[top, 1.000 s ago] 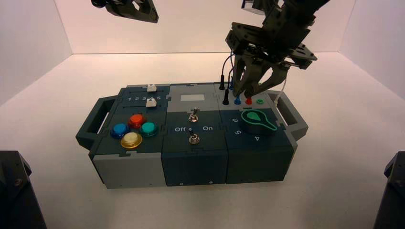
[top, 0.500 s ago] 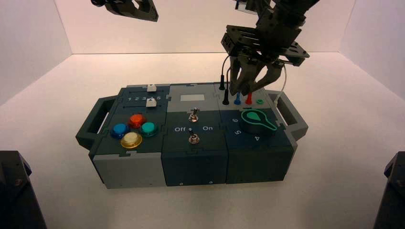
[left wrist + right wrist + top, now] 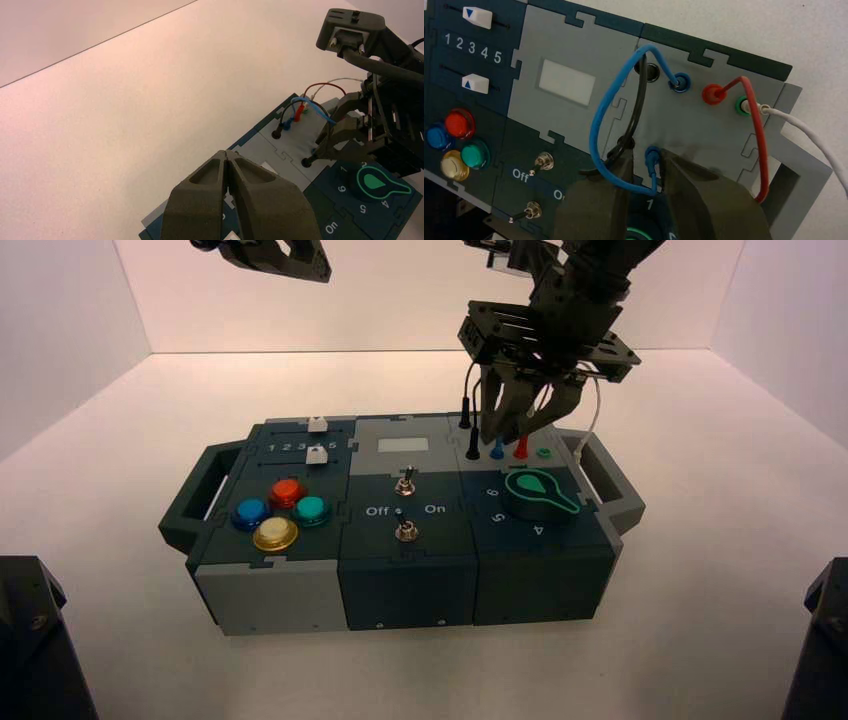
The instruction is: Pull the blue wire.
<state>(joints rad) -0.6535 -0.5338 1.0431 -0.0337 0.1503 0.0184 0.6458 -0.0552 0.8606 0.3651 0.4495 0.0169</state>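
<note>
1. Well, we have the box (image 3: 405, 570) in the middle of the high view, its grey right rear panel (image 3: 684, 125) bearing the wires;
2. We see the right gripper (image 3: 646, 162) low over that panel, its fingers apart, one on each side of the blue wire's nearer plug (image 3: 652, 159); we cannot tell whether either finger touches it;
3. We find the left gripper (image 3: 225, 152) idle, raised beyond the box's left part, its fingers together;
4. We have the black knob (image 3: 540, 497) with its green outline on the panel in front of the wires;
5. We follow the blue wire (image 3: 599, 115) in a loop over the black wire (image 3: 640, 100), from its farther plug (image 3: 679, 83) in the rear row to the nearer one between the fingers; both ends sit at their sockets;
6. We note the red wire (image 3: 760, 135) and white wire (image 3: 806, 132) farther right, their visible ends at the red socket (image 3: 713, 94) and green socket (image 3: 741, 106).
</note>
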